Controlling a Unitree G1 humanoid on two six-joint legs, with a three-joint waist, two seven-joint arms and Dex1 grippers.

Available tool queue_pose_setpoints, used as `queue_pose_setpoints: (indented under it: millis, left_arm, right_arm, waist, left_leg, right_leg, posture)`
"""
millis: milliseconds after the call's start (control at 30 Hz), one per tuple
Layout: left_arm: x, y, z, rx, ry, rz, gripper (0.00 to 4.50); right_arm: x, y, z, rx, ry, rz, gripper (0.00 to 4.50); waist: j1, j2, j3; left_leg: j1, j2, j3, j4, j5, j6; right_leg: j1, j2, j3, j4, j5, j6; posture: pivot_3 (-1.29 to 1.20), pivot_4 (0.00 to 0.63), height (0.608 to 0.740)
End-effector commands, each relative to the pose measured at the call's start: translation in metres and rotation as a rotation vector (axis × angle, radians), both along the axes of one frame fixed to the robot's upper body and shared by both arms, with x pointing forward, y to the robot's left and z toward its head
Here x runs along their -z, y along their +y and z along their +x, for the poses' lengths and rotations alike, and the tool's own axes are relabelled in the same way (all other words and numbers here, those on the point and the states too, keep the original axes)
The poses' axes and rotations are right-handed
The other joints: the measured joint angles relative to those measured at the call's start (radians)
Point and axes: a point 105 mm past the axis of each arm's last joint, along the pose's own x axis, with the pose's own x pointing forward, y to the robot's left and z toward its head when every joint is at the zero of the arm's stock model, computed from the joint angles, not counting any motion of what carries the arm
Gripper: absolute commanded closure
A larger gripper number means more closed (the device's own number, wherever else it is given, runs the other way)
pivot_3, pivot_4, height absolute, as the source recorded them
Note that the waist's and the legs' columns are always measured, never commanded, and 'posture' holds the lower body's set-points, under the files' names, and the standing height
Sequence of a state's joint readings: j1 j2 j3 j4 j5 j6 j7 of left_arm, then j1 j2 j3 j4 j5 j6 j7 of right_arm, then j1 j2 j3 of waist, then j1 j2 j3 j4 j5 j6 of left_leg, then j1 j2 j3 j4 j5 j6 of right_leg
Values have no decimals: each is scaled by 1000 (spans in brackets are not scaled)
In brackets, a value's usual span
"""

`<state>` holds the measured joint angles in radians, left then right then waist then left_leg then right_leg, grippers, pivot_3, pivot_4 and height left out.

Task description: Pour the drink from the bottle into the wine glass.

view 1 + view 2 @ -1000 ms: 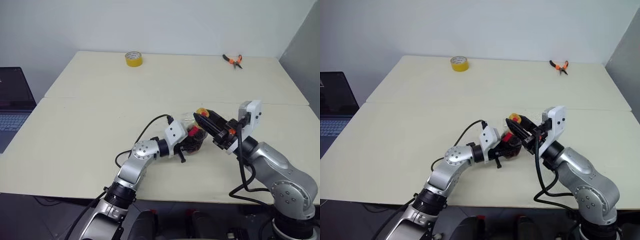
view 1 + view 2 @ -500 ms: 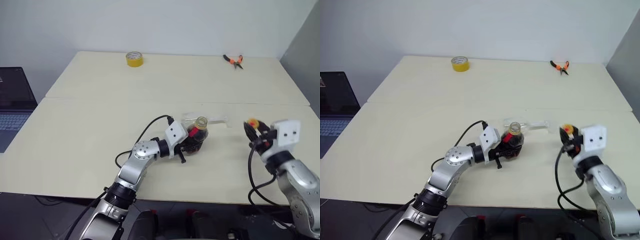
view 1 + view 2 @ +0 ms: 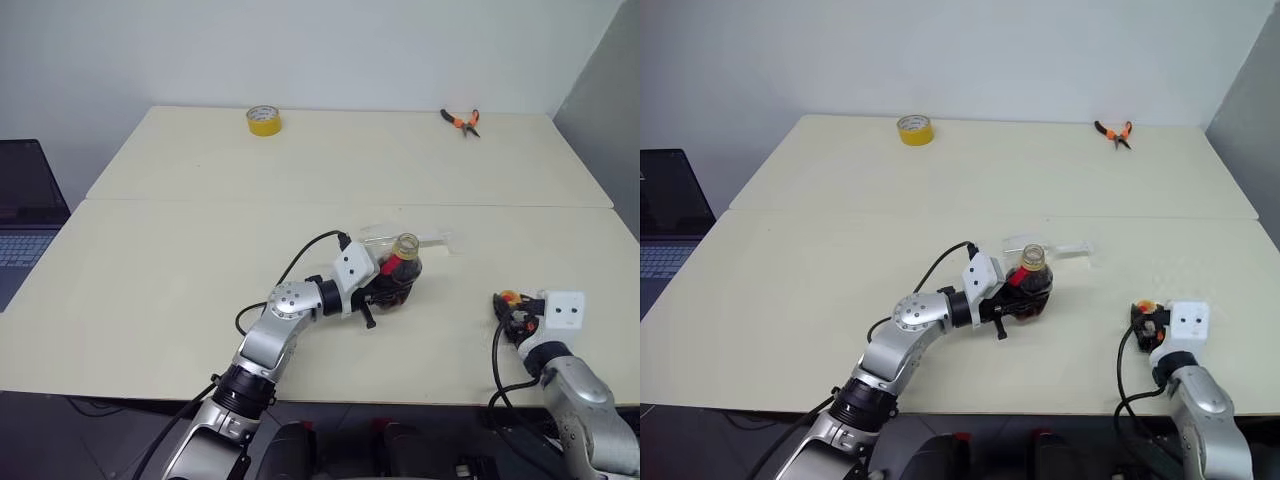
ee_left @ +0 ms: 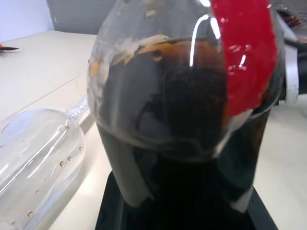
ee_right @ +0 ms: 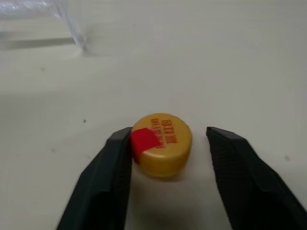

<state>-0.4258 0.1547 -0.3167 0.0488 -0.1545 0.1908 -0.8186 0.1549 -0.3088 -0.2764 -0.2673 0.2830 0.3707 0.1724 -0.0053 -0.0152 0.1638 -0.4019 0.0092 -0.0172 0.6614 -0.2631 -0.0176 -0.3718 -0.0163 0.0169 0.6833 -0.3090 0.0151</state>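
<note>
1. Laptop point(image 3: 22, 215): dark, matt, off the table's left edge.
2. Tape point(image 3: 262, 119): yellow roll near the far edge, left of centre; untouched by the task.
3. Table point(image 3: 150, 280): pale cream, matt, two slabs joined by a seam running left to right.
4. Left pincer point(image 3: 1012, 308): pinching the bottle point(image 3: 395, 280) by its bulbous body, about mid-table, nearer the front edge. The bottle is squat clear plastic with a red label strip; it stands roughly upright and its neck is open, so uncapping appears done.
5. Drink point(image 4: 182, 158): dark brown, nearly black, with a foamy rim; it fills most of the body, so pouring has evidently not begun.
6. Glass point(image 3: 400, 238): clear and thin-walled, lying on its side on the table just behind the bottle, bowl towards the bottle, foot towards the right. It would seem to need standing up before it can be filled.
7. Cap point(image 5: 162, 143): yellow-orange plastic disc with red print, resting flat near the front right corner.
8. Right pincer point(image 5: 168, 151): black ribbed fingers point(image 5: 112, 163) spread; one touches the cap's side, the other stands clear, so the cap looks released.
9. Pliers point(image 3: 462, 120): orange-handled, near the far right corner.
</note>
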Motion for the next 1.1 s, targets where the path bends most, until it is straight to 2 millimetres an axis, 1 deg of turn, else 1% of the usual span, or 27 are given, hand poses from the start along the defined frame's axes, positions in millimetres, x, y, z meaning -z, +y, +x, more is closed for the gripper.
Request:
queue_pose_setpoints:
  millis: [33,67,100,167,267,367,433,467,533,567,600,633,700,733,800,867,1033,1100]
  left_arm:
    - [-22,-6,-6,40,-68,-47,3754]
    - [-23,-5,-6,41,-67,-47,3754]
    - [-23,-5,-7,44,-67,-47,3754]
    - [-23,-4,-7,48,-68,-46,3754]
    - [-24,-2,-7,43,-72,-48,3754]
    - [-26,2,-4,26,-77,-52,3754]
    - [-27,4,-3,12,-78,-57,3754]
    - [-27,7,-1,-4,-76,-61,3754]
    - [-27,10,2,-23,-73,-65,3754]
    - [-28,14,4,-45,-71,-75,3754]
    - [-29,19,9,-83,-57,-95,3754]
    - [-31,27,14,-136,-36,-128,3754]
    - [-34,40,21,-212,-15,-172,3754]
    - [-35,44,23,-236,-13,-184,3754]
    - [-39,61,33,-342,-20,-218,3754]
    - [-41,75,42,-433,-24,-237,3754]
    - [-36,98,54,-570,-49,-208,3754]
    - [-34,117,67,-678,-107,-167,3754]
  right_arm:
    - [-3,1,2,-8,-27,-11,541]
    - [-2,2,2,-10,-25,-10,201]
    - [-1,3,1,-13,-23,-8,4]
    - [0,4,-2,-19,-19,-2,0]
    - [-11,4,-6,-34,-50,-23,0]
    - [-37,22,-9,-149,-138,-79,0]
    - [-50,32,-12,-202,-188,-87,0]
    - [-66,45,-14,-265,-241,-90,0]
    - [-83,60,-17,-336,-295,-94,0]
    - [-93,72,-19,-397,-322,-98,0]
    - [-104,91,-23,-511,-345,-102,0]
    - [-114,114,-31,-662,-355,-104,0]
    - [-121,140,-45,-880,-324,-92,0]
    - [-121,146,-49,-943,-298,-80,0]
    - [-125,152,-54,-1046,-258,-80,0]
    - [-130,154,-54,-1089,-244,-93,0]
    - [-143,158,-49,-1121,-270,-85,0]
    - [-149,166,-45,-1157,-293,-80,0]
  waist:
    - [-1,0,0]
    - [-1,0,0]
    - [-2,0,0]
    - [-2,0,0]
    - [0,1,0]
    - [0,1,0]
    - [-1,1,0]
    - [-1,1,0]
    - [-1,1,0]
    - [-1,1,0]
    - [-1,1,0]
    - [-4,1,0]
    - [-6,1,0]
    - [-5,0,0]
    - [-1,-1,1]
    - [3,-2,1]
    - [5,-3,2]
    - [5,-3,2]
  left_leg:
    - [0,0,0,0,0,0]
    - [0,0,0,0,0,0]
    - [0,1,0,0,0,0]
    - [1,1,0,0,0,0]
    - [0,1,0,0,0,0]
    - [0,0,0,0,0,0]
    - [0,0,0,0,0,0]
    - [0,1,0,0,0,0]
    - [0,1,-1,0,0,0]
    - [0,1,-1,0,0,0]
    - [0,1,-1,0,0,0]
    - [0,1,-1,0,0,0]
    - [0,1,0,1,0,0]
    - [0,1,-2,1,0,0]
    - [0,1,-4,1,0,0]
    - [0,0,-4,1,0,0]
    - [0,-1,-4,1,0,0]
    - [0,-1,-4,1,0,0]
  right_leg:
    - [0,0,0,0,0,0]
    - [0,0,0,0,0,0]
    - [0,0,0,0,0,0]
    - [0,1,0,1,0,0]
    - [0,1,0,1,0,0]
    - [0,0,0,0,0,0]
    - [0,0,0,0,0,0]
    - [0,0,0,0,0,0]
    - [0,1,0,0,0,0]
    - [0,1,0,0,0,0]
    - [0,1,-1,0,0,0]
    - [0,1,-1,0,0,0]
    - [0,1,0,0,0,0]
    - [1,1,-1,0,0,0]
    - [2,1,-3,-1,0,0]
    - [3,0,-4,-1,0,0]
    - [3,-1,-4,-2,0,0]
    - [3,-1,-3,-2,0,0]
  posture:
    - [0,150,740]
    - [0,150,740]
    - [0,150,740]
    - [0,150,740]
    - [0,150,740]
    - [0,150,740]
    - [0,150,740]
    - [0,150,740]
    - [0,150,740]
    - [0,150,740]
    - [0,150,740]
    - [0,150,740]
    - [0,150,740]
    - [0,150,740]
    - [0,150,740]
    - [0,150,740]
    - [0,150,740]
    - [0,150,740]
